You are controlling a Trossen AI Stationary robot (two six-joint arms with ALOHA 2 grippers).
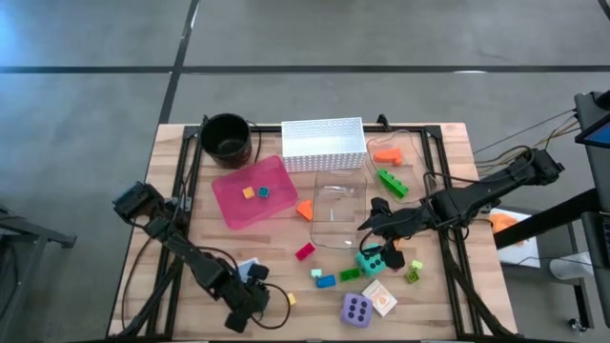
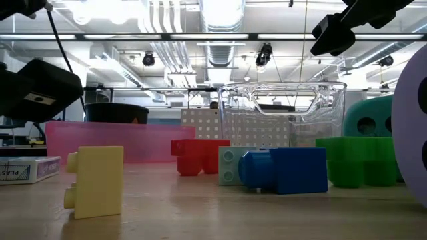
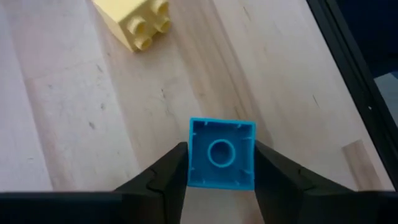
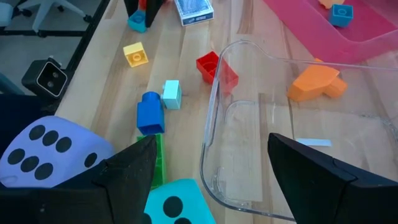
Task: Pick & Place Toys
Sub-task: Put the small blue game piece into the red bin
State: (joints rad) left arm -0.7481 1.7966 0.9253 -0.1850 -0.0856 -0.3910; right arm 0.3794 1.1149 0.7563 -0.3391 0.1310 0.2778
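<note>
Jaws of the left gripper [image 3: 221,171] clamp a square blue plastic brick [image 3: 221,152]; right gripper [image 4: 211,171] gapes above the clear tub [image 4: 298,143]

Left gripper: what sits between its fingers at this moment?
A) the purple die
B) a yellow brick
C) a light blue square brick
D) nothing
C: in the left wrist view the light blue brick sits between the left gripper fingers, both touching its sides; the yellow brick lies apart on the table.
</note>
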